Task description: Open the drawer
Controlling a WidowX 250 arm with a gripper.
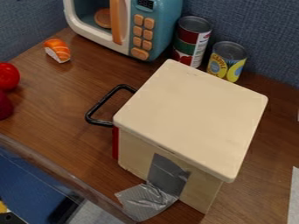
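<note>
I'd hook the stiff-looking black handle (103, 101) beside the box (192, 116), drawer (115, 143) probably slides light, can't tell if the pincer's clenched.

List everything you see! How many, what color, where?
Box: one, cream, middle
Drawer front: one, red, box's left side
Handle: one, black, sticking out left
Tape: one piece, grey, box's near side
Toy microwave: one, teal and white, back
Round piece: one, orange-brown, inside microwave
Can: one, red and green, right of microwave
Shorter can: one, yellow, beside it
Toy sushi: one, orange and white, upper left
Round things: two, red, left edge
Table: one, brown, underneath
Wall: one, blue, behind
Strip: one, white, right edge
</note>
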